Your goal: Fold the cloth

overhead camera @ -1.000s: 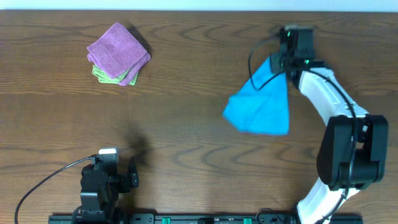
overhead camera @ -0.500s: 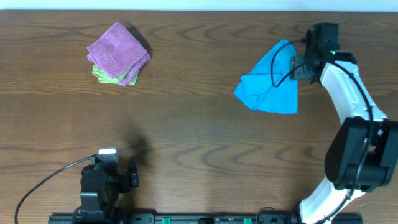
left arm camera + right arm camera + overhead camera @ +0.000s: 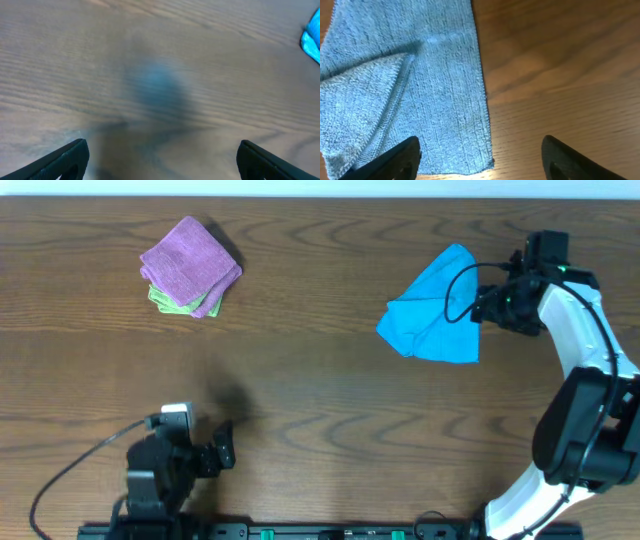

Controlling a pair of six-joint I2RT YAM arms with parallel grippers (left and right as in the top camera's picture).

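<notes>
The sky-blue cloth lies rumpled on the table at the right, one part doubled over another. My right gripper hovers just past its right edge, open and holding nothing. In the right wrist view the cloth fills the left half, with a folded flap on its left. Its near right corner lies below the gap of the gripper, whose dark fingertips stand wide apart. My left gripper is open near the front left edge, over bare wood. A sliver of the cloth shows at that view's right edge.
A folded purple cloth rests on a folded green cloth at the back left. Brown wooden tabletop lies between the arms. A black cable trails from the left arm.
My right gripper has opened, let the cloth drop onto the table and drawn back to the right. The left arm has turned a little to the right.
</notes>
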